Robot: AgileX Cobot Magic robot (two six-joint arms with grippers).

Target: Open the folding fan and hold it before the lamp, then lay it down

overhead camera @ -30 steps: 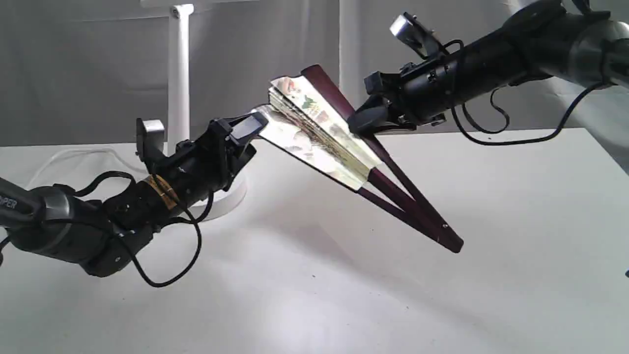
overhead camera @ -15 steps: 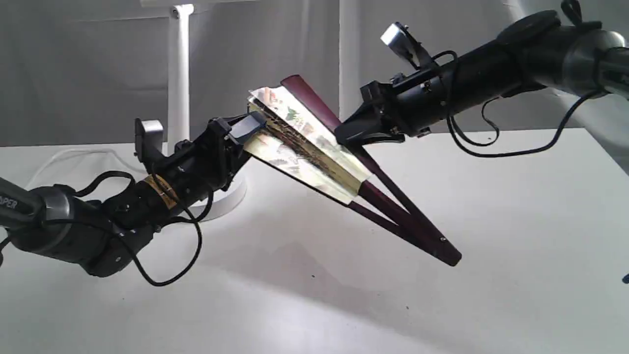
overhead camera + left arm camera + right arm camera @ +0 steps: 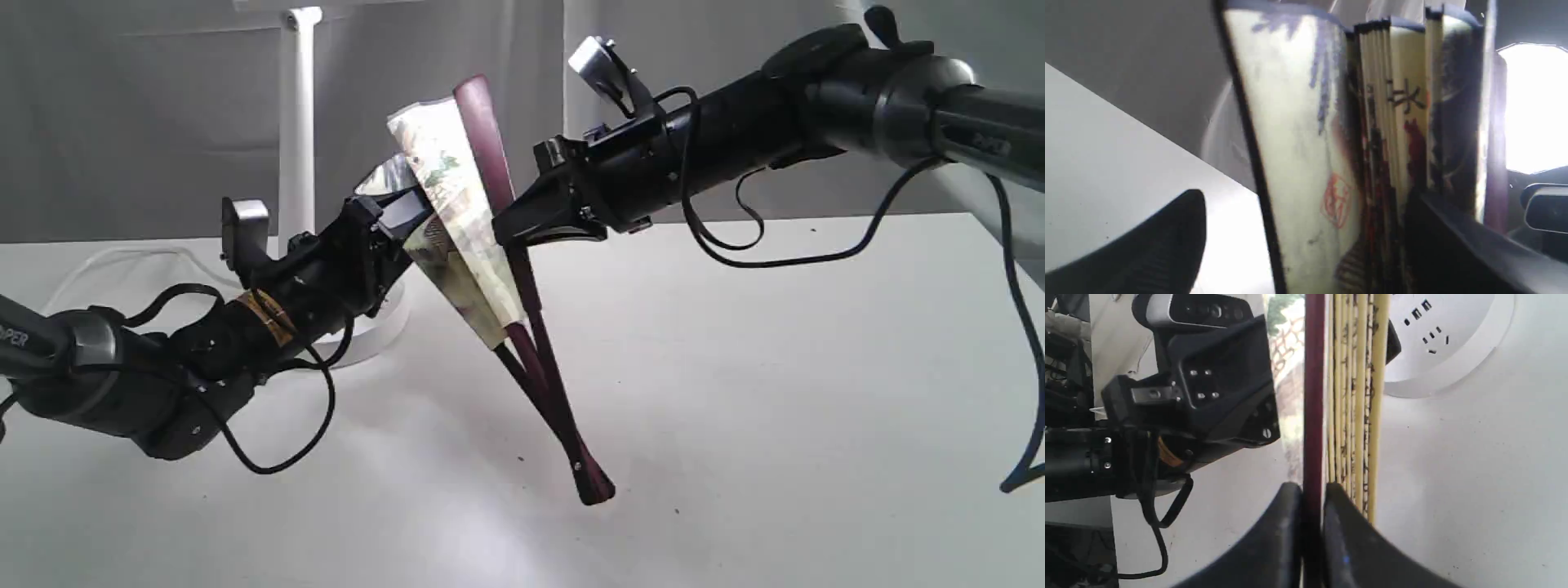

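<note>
The room camera sits low before the table (image 3: 735,408), facing across it to the grey backdrop (image 3: 147,122) from a fair way off. The left wrist camera sits hard up against the folding fan (image 3: 1298,143). The right wrist one looks along its claw (image 3: 1312,498) at that fan edge-on, the lamp (image 3: 1453,343) base beyond, both also in the room view.

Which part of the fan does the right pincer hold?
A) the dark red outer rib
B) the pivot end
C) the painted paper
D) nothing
A: the right wrist view shows the right pincer closed on the dark red outer rib of the fan, the paper folds lying beside it.
</note>
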